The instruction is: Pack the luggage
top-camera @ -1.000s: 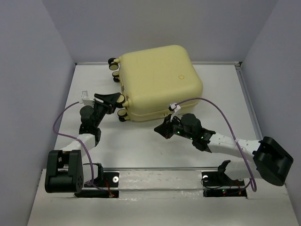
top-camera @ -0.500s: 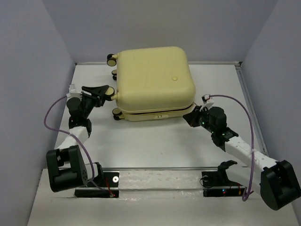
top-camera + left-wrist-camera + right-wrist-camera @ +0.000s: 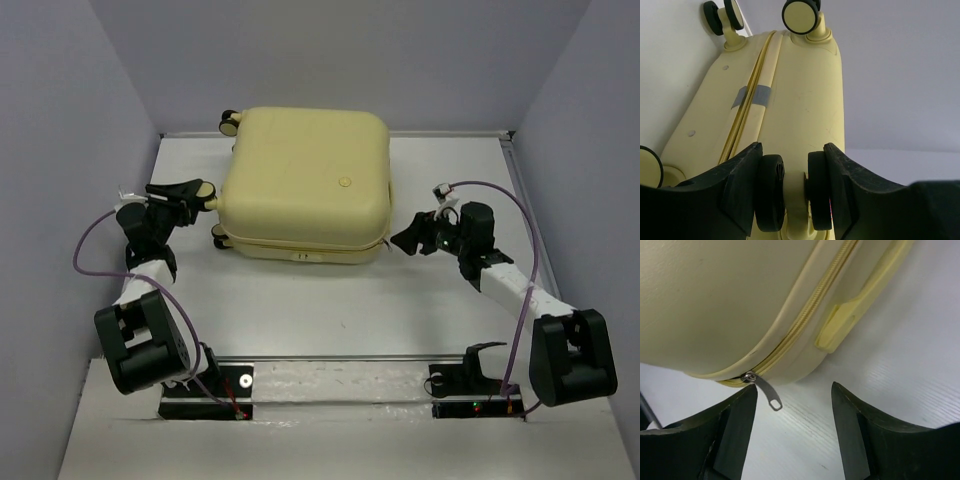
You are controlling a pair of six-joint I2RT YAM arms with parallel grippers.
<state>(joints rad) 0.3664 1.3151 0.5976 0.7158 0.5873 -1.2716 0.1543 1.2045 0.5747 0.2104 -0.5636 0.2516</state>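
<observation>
The luggage (image 3: 305,185), a pale-yellow hard-shell suitcase, lies flat and closed in the middle of the white table. My left gripper (image 3: 203,196) is at its left side, shut on a black double caster wheel (image 3: 771,192); both fingers press the wheel's outer faces in the left wrist view, where the left gripper (image 3: 792,175) fills the bottom. My right gripper (image 3: 405,240) is open at the luggage's near right corner. In the right wrist view the metal zipper pull (image 3: 767,392) hangs free between the jaws of the right gripper (image 3: 794,395), touching neither finger.
Grey walls enclose the table (image 3: 460,190) on the left, back and right. Other caster wheels (image 3: 801,15) stick out from the luggage's left side. A grey tape patch (image 3: 752,96) crosses its zipper seam. Purple cables loop above both arms.
The right gripper swung right along the front edge to the corner, then opened and let go of the zipper pull. The luggage shifted left and turned clockwise with the left gripper holding the wheel.
</observation>
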